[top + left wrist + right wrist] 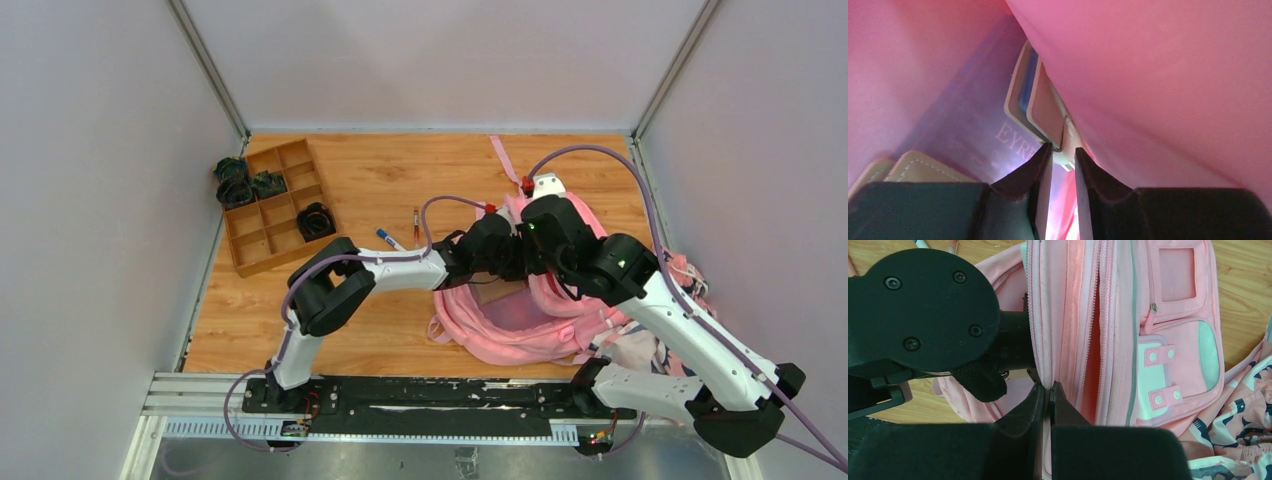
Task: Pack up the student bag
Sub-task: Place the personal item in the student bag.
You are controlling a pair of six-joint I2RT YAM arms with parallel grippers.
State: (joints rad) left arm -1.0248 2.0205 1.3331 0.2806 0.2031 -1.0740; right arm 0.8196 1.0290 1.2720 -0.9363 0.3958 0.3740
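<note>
Although the main compartment stands open and already holds flat items, packing is judged only part-done. The student bag (520, 315) lies on the table at right of centre, under both wrists. The patterned cloth (1243, 405) is bunched just beside its flank, outside it. The wooden tray (252, 243) sits well apart at the far left, with dark objects in several cells.

The right gripper (1049, 395) is closed tight on the zip-edged rim of the opening and holds it up. The left gripper (1064, 165) is down inside the bag. Its jaws stand a narrow gap apart, with the corner of a beige-edged flat item (1045, 107) at the tips. Whether that corner is pinched cannot be told. A blue-capped pen (390, 238) and a red pen (416, 222) lie on the table left of the bag, unpacked.

Only the left wrist view shows the interior close up, where a lettered purple book (983, 125) lies beside the beige item. Only the right wrist view shows the front pockets and the pinched rim. Only the overhead view shows the tray.
</note>
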